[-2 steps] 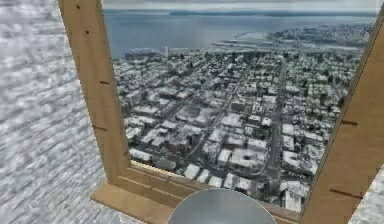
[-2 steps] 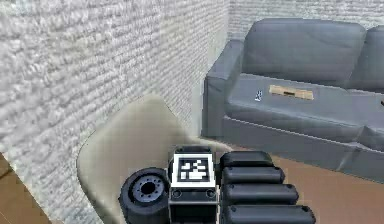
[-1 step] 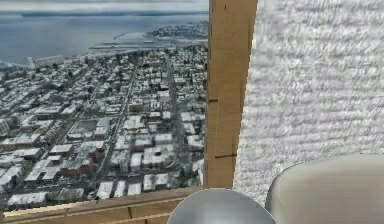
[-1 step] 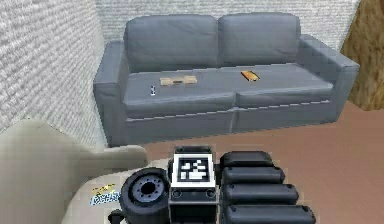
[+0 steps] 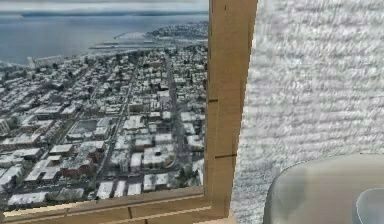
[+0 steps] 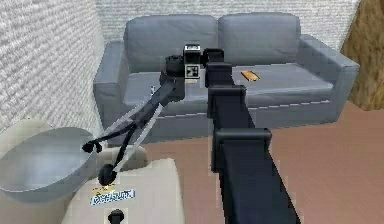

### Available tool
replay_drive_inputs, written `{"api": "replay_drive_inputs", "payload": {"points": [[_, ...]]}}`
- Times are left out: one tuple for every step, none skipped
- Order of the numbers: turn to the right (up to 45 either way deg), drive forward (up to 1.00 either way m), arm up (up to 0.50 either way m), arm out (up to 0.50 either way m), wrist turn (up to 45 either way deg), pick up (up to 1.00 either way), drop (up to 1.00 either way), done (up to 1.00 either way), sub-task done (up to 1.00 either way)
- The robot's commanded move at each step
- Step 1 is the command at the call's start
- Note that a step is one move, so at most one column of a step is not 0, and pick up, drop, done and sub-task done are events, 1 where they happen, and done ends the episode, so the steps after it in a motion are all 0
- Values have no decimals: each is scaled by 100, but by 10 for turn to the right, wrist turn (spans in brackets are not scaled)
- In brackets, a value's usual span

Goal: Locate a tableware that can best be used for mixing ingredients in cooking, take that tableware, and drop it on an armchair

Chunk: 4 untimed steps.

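A large grey bowl (image 6: 40, 165) sits at the arm side view's bottom left, next to a beige rounded surface (image 6: 150, 190) that carries a small label. The dark arm bar (image 6: 235, 130) rises from the bottom edge. The gripper (image 6: 97, 162) slants down and to the left from the arm's far end, and its thin fingers (image 6: 88, 147) reach the bowl's rim. I cannot tell whether the gripper holds anything. A grey rounded shape (image 5: 320, 190), perhaps the same bowl, lies at the forward view's bottom right.
A grey two-seat sofa (image 6: 270, 60) stands against the white brick wall, with a small orange thing (image 6: 249, 75) on its seat. A wooden panel (image 6: 365, 50) is at the right, above reddish floor (image 6: 330, 170). Straight ahead is a wood-framed window (image 5: 228, 100) with a city view.
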Motion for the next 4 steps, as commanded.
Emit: {"api": "replay_drive_inputs", "payload": {"points": [[0,0,0,0,450,0,0,0,0],[0,0,0,0,240,0,0,0,0],[0,0,-20,0,0,0,0,0,0],[0,0,-32,0,0,0,0,0,0]]}}
